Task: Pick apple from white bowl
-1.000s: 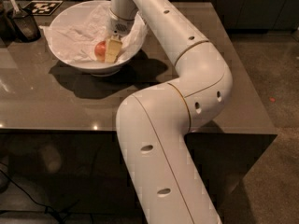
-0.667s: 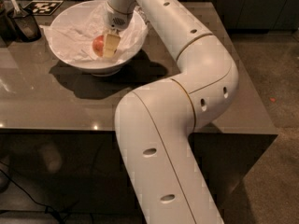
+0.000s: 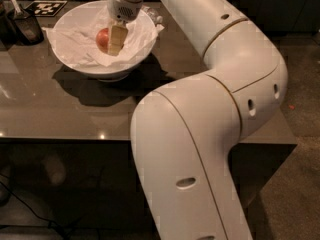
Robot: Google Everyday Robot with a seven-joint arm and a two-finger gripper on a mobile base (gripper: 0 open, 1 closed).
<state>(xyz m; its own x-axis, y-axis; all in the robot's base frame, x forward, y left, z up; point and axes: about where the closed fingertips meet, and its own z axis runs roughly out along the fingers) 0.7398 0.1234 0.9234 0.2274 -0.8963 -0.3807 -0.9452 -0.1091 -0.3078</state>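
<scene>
Jaws of the gripper [image 3: 109, 45] clamp the apple [image 3: 102, 39] low inside the white bowl [image 3: 120, 68], just above its crumpled paper lining [image 3: 75, 39], so the grasp seems made and next should come a straight lift clear of the bowl's rim.

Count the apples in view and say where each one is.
1. The apple is just above the paper in the white bowl, the gripper holding it. Paper folds or the arm may hide others.

We see the gripper [image 3: 112, 45] poised over a glossy brown table [image 3: 50, 114]. Nearer than it, light glints [image 3: 102, 135] dot the table's edge, and dark floor [image 3: 300, 194] lies to its right.
</scene>
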